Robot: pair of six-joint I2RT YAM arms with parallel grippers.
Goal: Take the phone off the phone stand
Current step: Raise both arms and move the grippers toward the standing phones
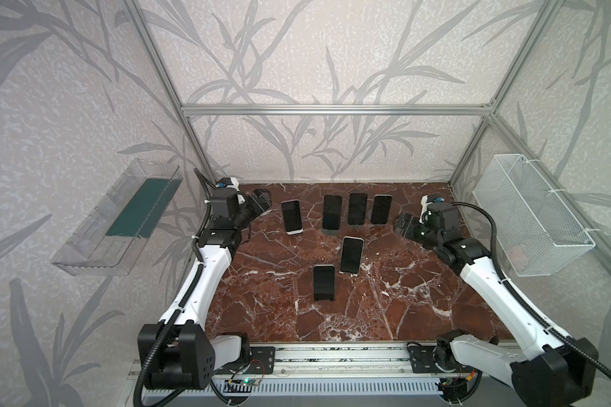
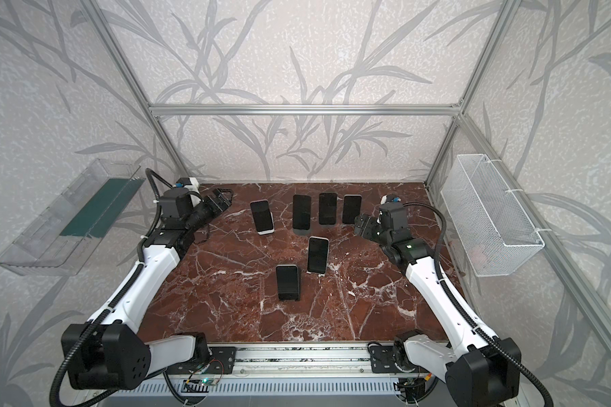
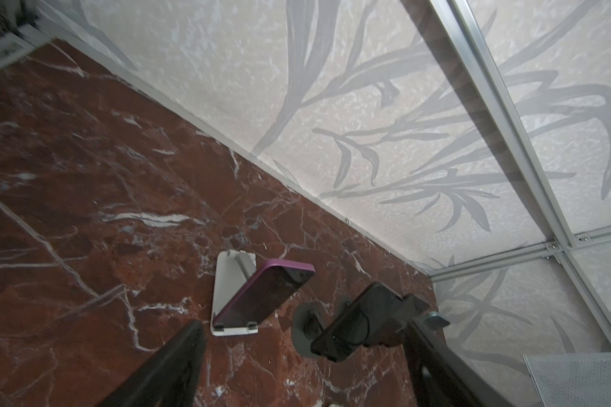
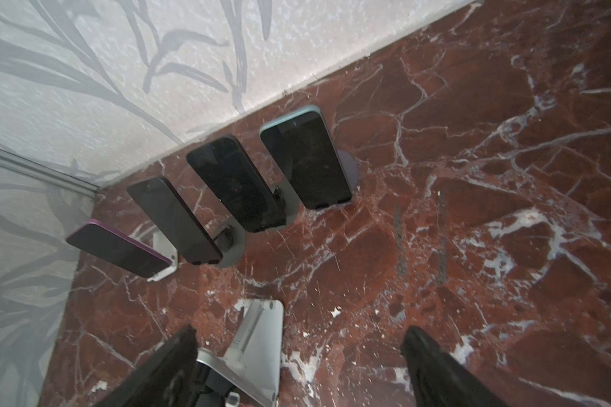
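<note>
6 phones are seen on the red marble table (image 1: 420, 299), each propped on its own stand with a dark screen leaning back. 4 are set in a row near the back wall. A purple-edged phone (image 1: 292, 216) is seated on a white stand (image 3: 223, 282) at the left end. It is followed by 2 black phones (image 1: 332, 212) and a blue-edged phone (image 1: 381, 209) at the right end. A 5th phone (image 1: 351, 254) is placed nearer the middle of the table. A 6th phone (image 1: 324, 282) is set just in front of it and to its left, closest to the front rail.

The left gripper (image 1: 261, 201) is held over the back left corner, beside the purple-edged phone but apart from it. In the left wrist view its fingers (image 3: 170, 366) are spread wide and nothing is clamped between them. The right gripper (image 1: 403, 223) is held at the right end of the row, near the blue-edged phone. Its fingers (image 4: 434, 366) are likewise parted and nothing is gripped. A silver stand (image 4: 261, 338) is seen on the table beyond them.

A wire basket (image 1: 529, 218) is hung on the right wall and a clear tray (image 1: 96, 229) on the left wall.
</note>
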